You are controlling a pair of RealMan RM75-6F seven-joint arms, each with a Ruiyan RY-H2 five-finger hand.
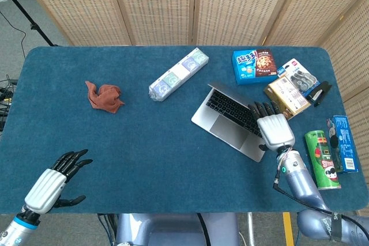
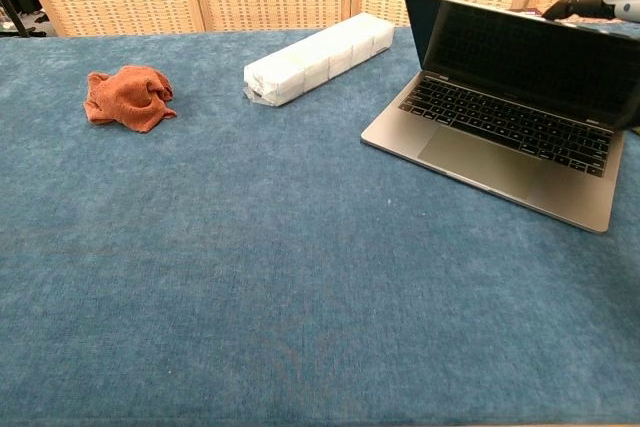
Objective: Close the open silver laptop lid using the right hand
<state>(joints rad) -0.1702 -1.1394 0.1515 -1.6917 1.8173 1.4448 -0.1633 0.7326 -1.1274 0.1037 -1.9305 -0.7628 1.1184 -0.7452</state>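
Silver laptop (image 1: 230, 116) half shut under right hand (image 1: 273, 128)
Fingers (image 2: 572, 7) flat on the tilted lid, gripping nothing; left hand (image 1: 53, 181) spread, empty, near table (image 1: 144, 142) edge

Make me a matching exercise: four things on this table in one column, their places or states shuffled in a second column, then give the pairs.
Things:
1. silver laptop
2. orange cloth
3. right robot hand
4. left robot hand

Places or states:
A. crumpled, on the left part of the table
B. fingers spread, holding nothing, near the front edge
C. lid partly lowered, keyboard still showing
D. resting on the laptop lid

Pairs: 1-C, 2-A, 3-D, 4-B
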